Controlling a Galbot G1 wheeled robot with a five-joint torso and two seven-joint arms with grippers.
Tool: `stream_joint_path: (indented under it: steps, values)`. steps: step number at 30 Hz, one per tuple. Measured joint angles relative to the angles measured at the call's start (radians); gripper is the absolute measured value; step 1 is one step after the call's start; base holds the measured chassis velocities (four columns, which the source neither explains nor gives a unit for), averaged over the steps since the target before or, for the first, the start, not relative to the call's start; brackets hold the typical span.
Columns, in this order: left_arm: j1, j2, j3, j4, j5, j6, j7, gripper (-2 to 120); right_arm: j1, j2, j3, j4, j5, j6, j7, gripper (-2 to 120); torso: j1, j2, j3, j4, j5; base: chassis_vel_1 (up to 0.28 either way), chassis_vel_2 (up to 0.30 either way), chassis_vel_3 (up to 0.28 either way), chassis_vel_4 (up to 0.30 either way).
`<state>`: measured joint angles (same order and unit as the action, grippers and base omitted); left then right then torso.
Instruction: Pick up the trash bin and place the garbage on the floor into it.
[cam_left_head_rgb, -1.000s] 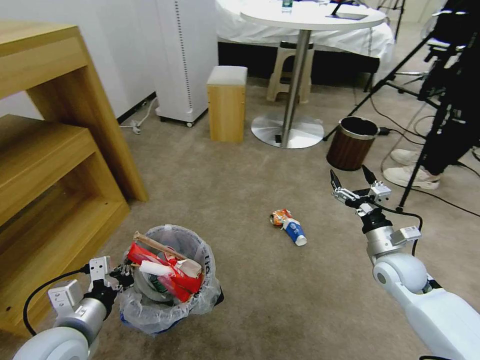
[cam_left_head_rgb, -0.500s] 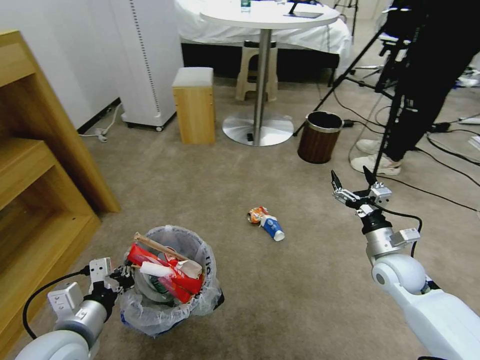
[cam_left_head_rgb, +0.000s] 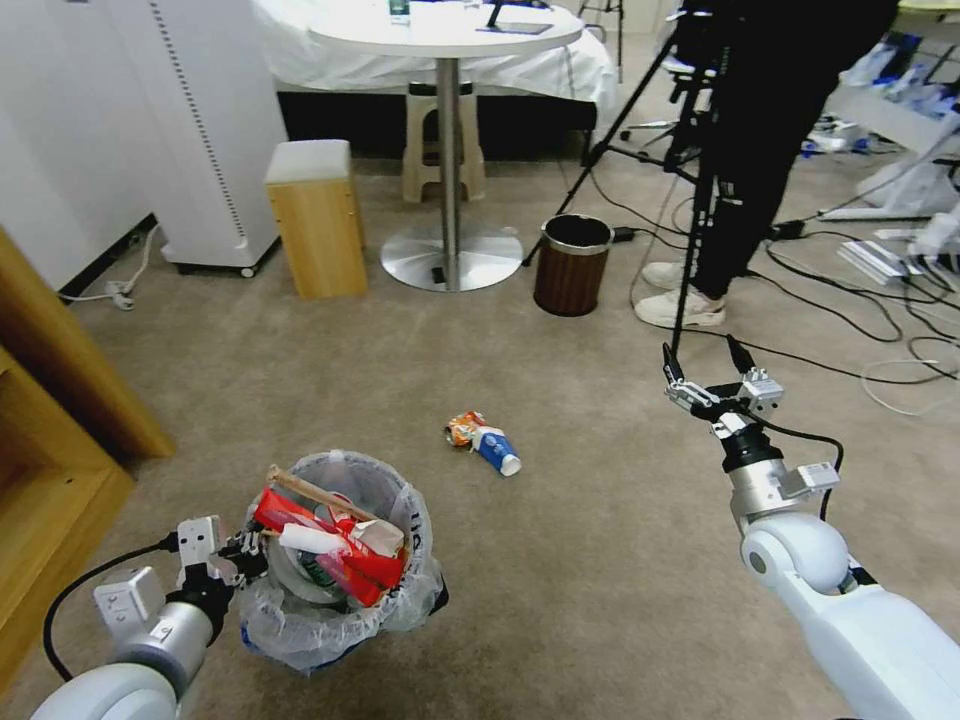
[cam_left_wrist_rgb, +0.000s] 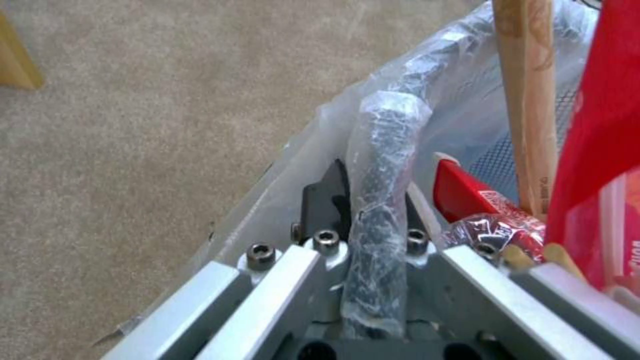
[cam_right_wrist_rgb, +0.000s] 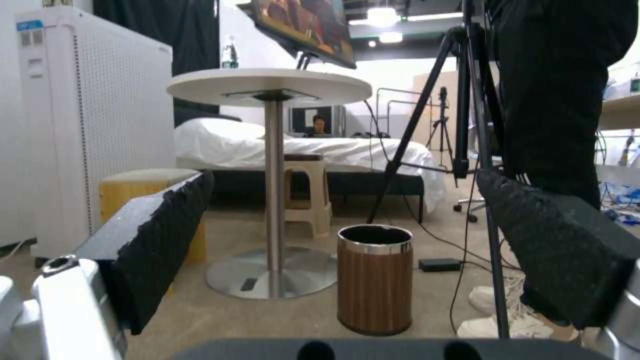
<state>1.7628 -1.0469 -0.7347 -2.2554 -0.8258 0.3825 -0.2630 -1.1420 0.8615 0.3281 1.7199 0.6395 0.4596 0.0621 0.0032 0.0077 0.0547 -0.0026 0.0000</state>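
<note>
The trash bin (cam_left_head_rgb: 300, 625), lined with a crinkly white bag, hangs at the lower left of the head view. My left gripper (cam_left_head_rgb: 245, 552) is shut on its rim. In the left wrist view the bag-wrapped rim (cam_left_wrist_rgb: 385, 140) runs between the fingers of the left gripper (cam_left_wrist_rgb: 373, 200). Inside the bin lie a red packet (cam_left_head_rgb: 345, 550) and a wooden stick (cam_left_head_rgb: 305, 487). On the floor (cam_left_head_rgb: 560, 560), a crumpled orange wrapper (cam_left_head_rgb: 463, 428) and a blue-white paper cup (cam_left_head_rgb: 497, 450) lie together ahead. My right gripper (cam_left_head_rgb: 708, 365) is held above the carpet to their right, open and holding nothing.
A wood-grain bin with a metal rim (cam_left_head_rgb: 572, 265) stands beyond the litter, also seen as the wood-grain bin (cam_right_wrist_rgb: 373, 277). Behind are a round pedestal table (cam_left_head_rgb: 450, 30), a wooden stool box (cam_left_head_rgb: 315, 220), a tripod (cam_left_head_rgb: 690, 200), a person's legs and cables. A wooden shelf (cam_left_head_rgb: 60, 420) is at left.
The whole picture has shifted left, so the camera has turned to the right. Both arms keep their places in the picture. The left gripper still holds the bin.
</note>
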Motion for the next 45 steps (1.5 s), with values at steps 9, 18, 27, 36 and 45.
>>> stream_joint_path:
  steps: [9,18,27,36,45]
  values:
    - [0.0,-0.001,0.0,0.004,0.006,-0.001,0.001,1,-0.014,0.008,0.017,-0.004,-0.042,-0.003,0.008,100,0.0,0.0,0.0,0.0002,0.0001,0.0,0.0,0.0,0.0]
    - [-0.015,0.002,-0.029,0.037,0.004,-0.003,-0.014,1,-0.007,0.007,0.01,-0.007,-0.051,-0.003,0.012,100,0.0,0.0,0.0,0.0001,-0.0001,0.0,0.0,0.0,0.0]
    - [-0.018,-0.024,-0.092,0.057,0.005,-0.009,-0.023,1,0.012,0.01,0.005,-0.025,-0.048,-0.005,0.015,100,0.0,0.0,0.0,0.0002,0.0,0.0,0.0,0.0,0.0]
    - [0.017,-0.026,-0.127,0.06,0.001,0.014,-0.032,1,0.019,0.01,-0.008,-0.033,-0.045,-0.008,0.015,100,0.0,0.0,0.0,0.0002,-0.0001,0.0,0.0,0.0,0.0]
    - [0.011,-0.02,-0.132,0.059,-0.016,0.034,-0.045,1,0.037,0.017,-0.034,-0.048,-0.057,-0.023,0.027,100,0.0,0.0,0.0,0.0,0.0002,0.0,0.0,0.0,0.0]
